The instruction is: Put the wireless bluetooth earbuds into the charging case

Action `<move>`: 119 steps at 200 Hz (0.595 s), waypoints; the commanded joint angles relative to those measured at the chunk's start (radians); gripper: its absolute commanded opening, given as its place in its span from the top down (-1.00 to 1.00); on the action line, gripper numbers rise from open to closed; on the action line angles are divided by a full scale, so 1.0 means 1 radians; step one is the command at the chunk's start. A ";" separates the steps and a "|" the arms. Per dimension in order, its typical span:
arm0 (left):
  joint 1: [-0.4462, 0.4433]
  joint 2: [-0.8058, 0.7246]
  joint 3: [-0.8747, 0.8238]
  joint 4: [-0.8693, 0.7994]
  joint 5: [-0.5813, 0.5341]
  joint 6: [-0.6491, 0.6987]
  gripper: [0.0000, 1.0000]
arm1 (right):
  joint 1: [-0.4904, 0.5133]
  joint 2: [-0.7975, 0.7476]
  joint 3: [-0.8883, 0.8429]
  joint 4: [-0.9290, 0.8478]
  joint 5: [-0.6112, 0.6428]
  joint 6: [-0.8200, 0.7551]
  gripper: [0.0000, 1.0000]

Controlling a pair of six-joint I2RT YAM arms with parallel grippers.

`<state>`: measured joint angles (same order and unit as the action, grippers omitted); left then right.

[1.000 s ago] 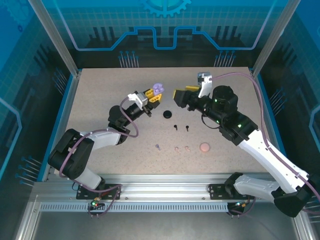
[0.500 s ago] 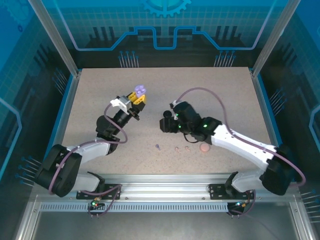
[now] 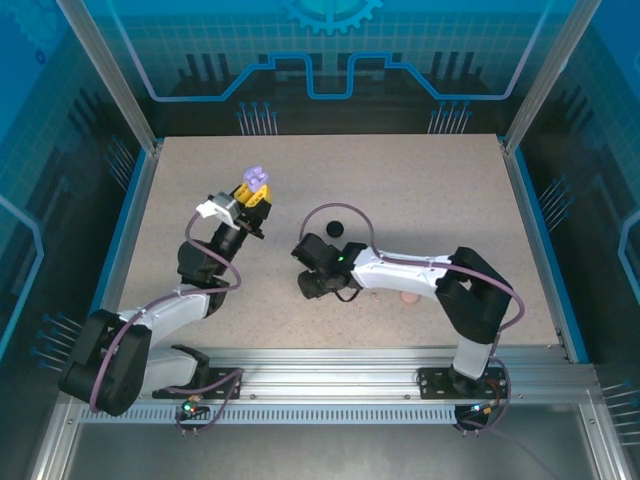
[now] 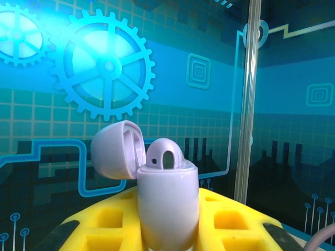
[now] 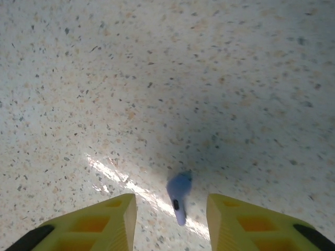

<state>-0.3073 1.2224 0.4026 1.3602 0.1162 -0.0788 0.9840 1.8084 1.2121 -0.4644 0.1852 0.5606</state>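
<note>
- Clamps lilac case in left gripper, upright, lid swung open to one side, one bud showing, seated in it.
- Holds it in the air over the far-left part of tabletop, well apart from right gripper.
- Hangs right gripper low over tabletop, a little left of middle, nearer the near edge; jaws apart, released, grasping nothing.
- Straddles lilac bud, which lies flat on tabletop between the fingers, touching neither, stem slanted toward the camera.
- Leaves black case about mid-tabletop and pink case by the near edge, right of middle, partly behind right arm.
- Judged step: pinch of lilac bud; insertion not yet done.
- Could squirt the bud out sideways if pinched off-centre: tiny, rounded, likely slick.
- Could scrape fingertips on tabletop if set too low, or shut on air if too high.
- Could end with the bud twisted in the grip, stem wrong way for the socket, then jam or drop at the case.
- Could nudge pink case with the low forearm on lift-out.
- Could tip lilac case in the left grip, or flap the lid shut, if pressed hard during insertion.
</note>
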 commanded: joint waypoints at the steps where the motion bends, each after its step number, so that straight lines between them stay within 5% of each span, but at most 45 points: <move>1: 0.012 -0.019 -0.015 0.039 -0.016 -0.015 1.00 | 0.016 0.051 0.053 -0.069 0.025 -0.045 0.22; 119: 0.020 -0.030 -0.013 0.039 0.003 -0.009 1.00 | 0.018 0.165 0.085 -0.074 0.027 -0.048 0.35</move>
<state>-0.2962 1.2133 0.4011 1.3598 0.1162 -0.0799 0.9924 1.9469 1.2655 -0.5098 0.2024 0.5224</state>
